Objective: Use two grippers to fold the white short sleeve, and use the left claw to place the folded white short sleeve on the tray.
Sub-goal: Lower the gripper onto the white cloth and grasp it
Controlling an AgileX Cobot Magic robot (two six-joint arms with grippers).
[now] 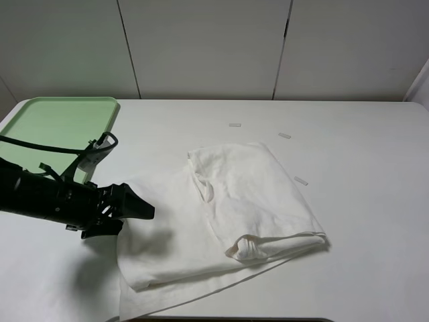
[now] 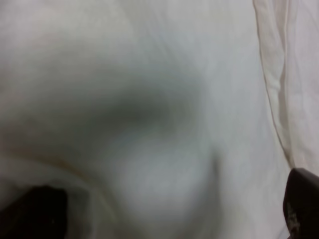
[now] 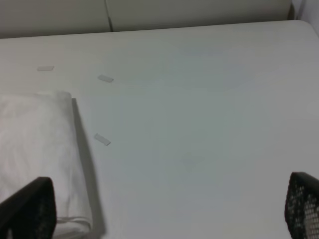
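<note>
While the white short sleeve lies part-folded on the counter, the left hand hovers at its edge, jaws spread, holding nothing.
The hand should pinch all layers squarely before lifting toward the tray.

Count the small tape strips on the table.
3. One strip lies beyond the white shirt, one near its far right corner, one beside its right edge. The shirt could hide others.

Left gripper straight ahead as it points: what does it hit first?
The white T-shirt; the left gripper points at its near edge, and cloth fills the wrist view. Height is unclear.
</note>
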